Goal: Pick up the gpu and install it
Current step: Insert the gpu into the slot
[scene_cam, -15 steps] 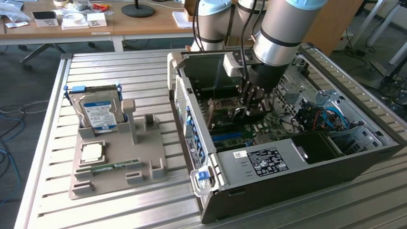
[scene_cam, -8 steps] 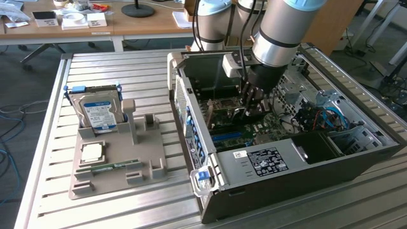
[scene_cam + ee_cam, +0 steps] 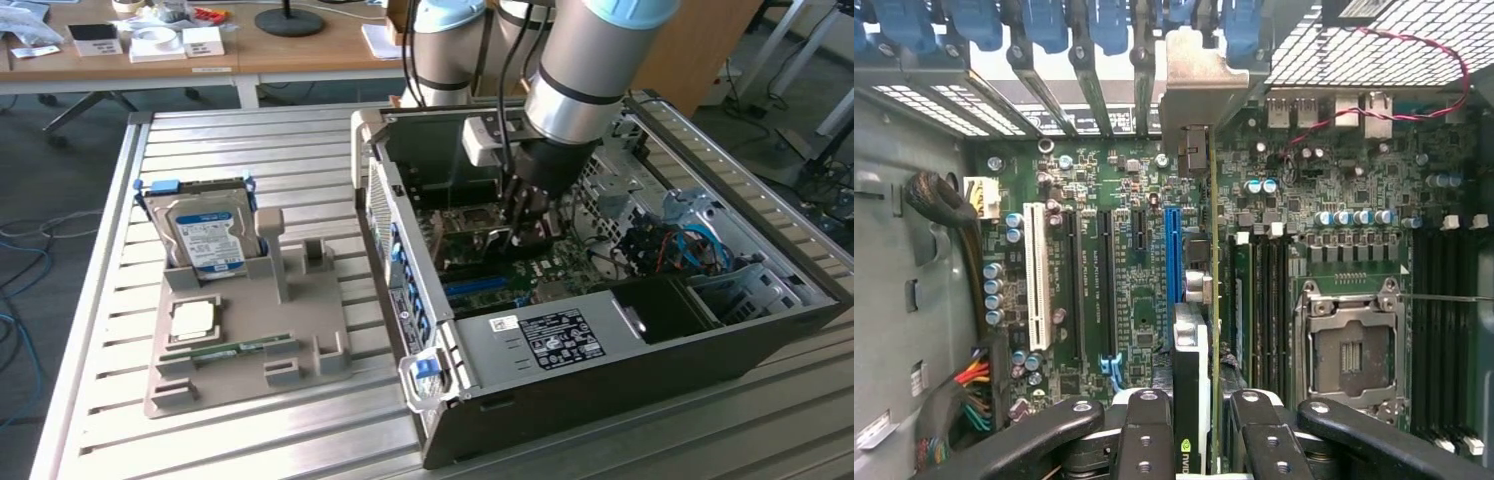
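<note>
My gripper (image 3: pixel 525 225) reaches down into the open computer case (image 3: pixel 601 345), over the motherboard. It is shut on the gpu (image 3: pixel 1197 370), a thin dark card held edge-on between the two black fingers (image 3: pixel 1144 435). The card's silver bracket (image 3: pixel 1194 85) points toward the row of rear slot openings. The card hangs just above the board, beside the blue expansion slot (image 3: pixel 1172 250) and close to it. Whether its lower edge touches a slot I cannot tell. In the exterior view the card is mostly hidden behind the gripper.
A grey holder (image 3: pixel 307 375) on the slatted table carries a hard drive (image 3: pixel 207 235), a processor chip (image 3: pixel 194 320) and a green memory stick (image 3: pixel 240 348). Inside the case are an empty processor socket (image 3: pixel 1349 350), a white slot (image 3: pixel 1037 275) and cable bundles (image 3: pixel 974 390).
</note>
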Robot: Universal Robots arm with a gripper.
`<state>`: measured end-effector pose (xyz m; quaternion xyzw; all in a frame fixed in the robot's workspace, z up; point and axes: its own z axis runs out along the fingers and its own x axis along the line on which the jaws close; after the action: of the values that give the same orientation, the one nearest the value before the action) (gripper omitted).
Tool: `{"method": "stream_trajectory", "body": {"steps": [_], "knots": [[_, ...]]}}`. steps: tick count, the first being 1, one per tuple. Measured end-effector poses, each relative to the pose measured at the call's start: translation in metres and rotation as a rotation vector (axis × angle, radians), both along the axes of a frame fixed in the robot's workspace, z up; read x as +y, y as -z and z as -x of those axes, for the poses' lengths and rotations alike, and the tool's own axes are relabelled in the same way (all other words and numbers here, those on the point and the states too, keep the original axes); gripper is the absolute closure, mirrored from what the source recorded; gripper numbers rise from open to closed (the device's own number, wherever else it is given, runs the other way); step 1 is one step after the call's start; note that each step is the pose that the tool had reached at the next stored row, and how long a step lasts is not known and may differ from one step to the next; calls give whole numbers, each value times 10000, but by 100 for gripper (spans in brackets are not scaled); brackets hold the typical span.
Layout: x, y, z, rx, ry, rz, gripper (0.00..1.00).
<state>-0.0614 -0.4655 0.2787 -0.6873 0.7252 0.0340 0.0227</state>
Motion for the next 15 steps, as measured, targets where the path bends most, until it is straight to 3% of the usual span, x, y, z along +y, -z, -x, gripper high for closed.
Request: {"method": "stream_trajectory", "body": {"steps": [15], "knots": [[-1, 20, 31, 0, 1, 0, 73]]}}
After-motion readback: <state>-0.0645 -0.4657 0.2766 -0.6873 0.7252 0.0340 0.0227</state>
